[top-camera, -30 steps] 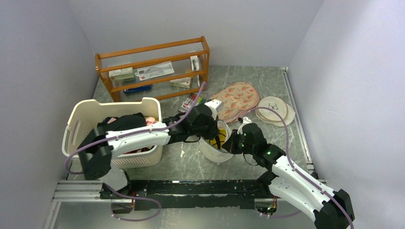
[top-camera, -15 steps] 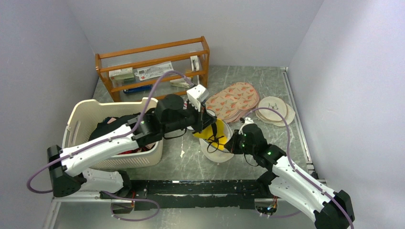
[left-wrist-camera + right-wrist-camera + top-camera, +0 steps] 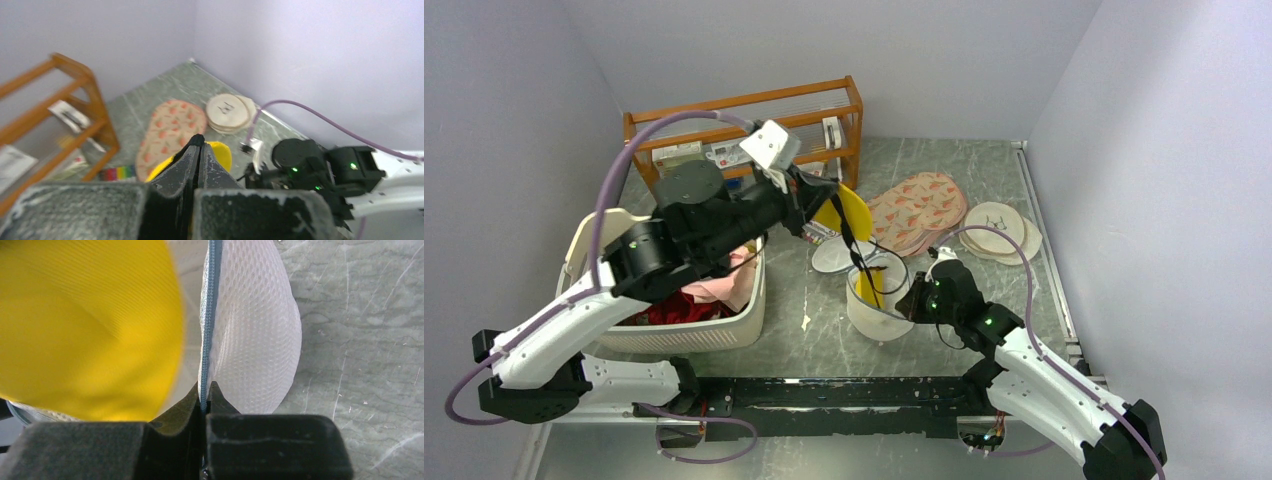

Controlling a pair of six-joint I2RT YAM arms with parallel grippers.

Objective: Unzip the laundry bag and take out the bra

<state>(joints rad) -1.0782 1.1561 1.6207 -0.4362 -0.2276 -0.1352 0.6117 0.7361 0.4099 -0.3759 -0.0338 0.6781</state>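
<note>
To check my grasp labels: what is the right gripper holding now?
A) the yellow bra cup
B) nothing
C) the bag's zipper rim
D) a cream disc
C: the right wrist view shows the right gripper shut on the grey zipper rim of the bag; the bra is held by the left gripper.

an orange-brown wooden rack [image 3: 804, 93] stands at upper left-centre of the top view, with small boxes and leaflets on its shelves. below it, at left, a cream laundry basket [image 3: 694, 332] holds a pink garment [image 3: 724, 290] and something red [image 3: 669, 308] (too crumpled to name). right of centre, on the grey marbled tabletop [image 3: 984, 165], salmon patterned pads [image 3: 919, 205] lie just beside stacked cream discs [image 3: 1004, 225].
</note>
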